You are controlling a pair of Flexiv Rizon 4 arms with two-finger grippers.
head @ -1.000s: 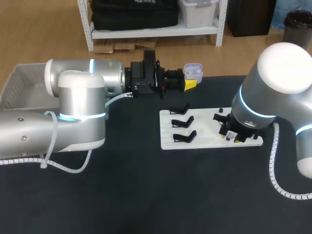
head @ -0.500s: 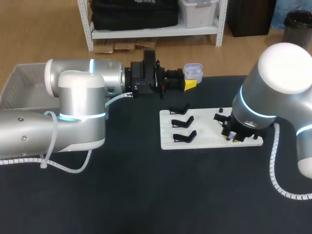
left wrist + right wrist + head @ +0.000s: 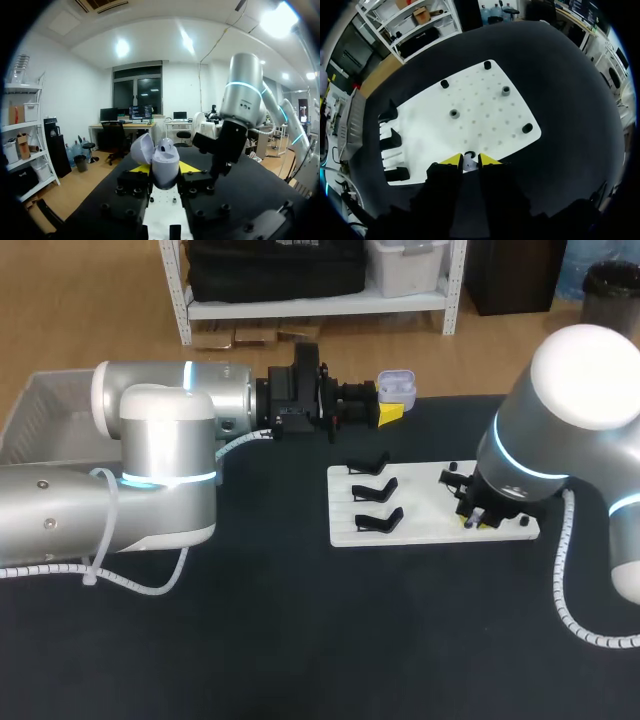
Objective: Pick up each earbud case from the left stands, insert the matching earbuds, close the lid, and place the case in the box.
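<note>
A pale earbud case [image 3: 164, 161] with its lid up sits between the yellow tips of my left gripper [image 3: 167, 169], which is shut on it. In the head view that case [image 3: 397, 386] is held past the table's far edge. My right gripper [image 3: 470, 160] points down at the near edge of the white board [image 3: 485, 117]. Its yellow tips stand close together on either side of a small earbud [image 3: 469, 154]. In the head view the right gripper [image 3: 476, 522] is low over the board's right part [image 3: 430, 502].
Three black stands [image 3: 376, 491] on the board's left part hold nothing. Several small black and grey pegs [image 3: 506, 91] dot its right part. A grey plastic box [image 3: 40, 410] sits at the table's far left. Dark tabletop lies in front of the board.
The right gripper's fingers have drawn together around the small earbud. The left arm and the case have not moved.
</note>
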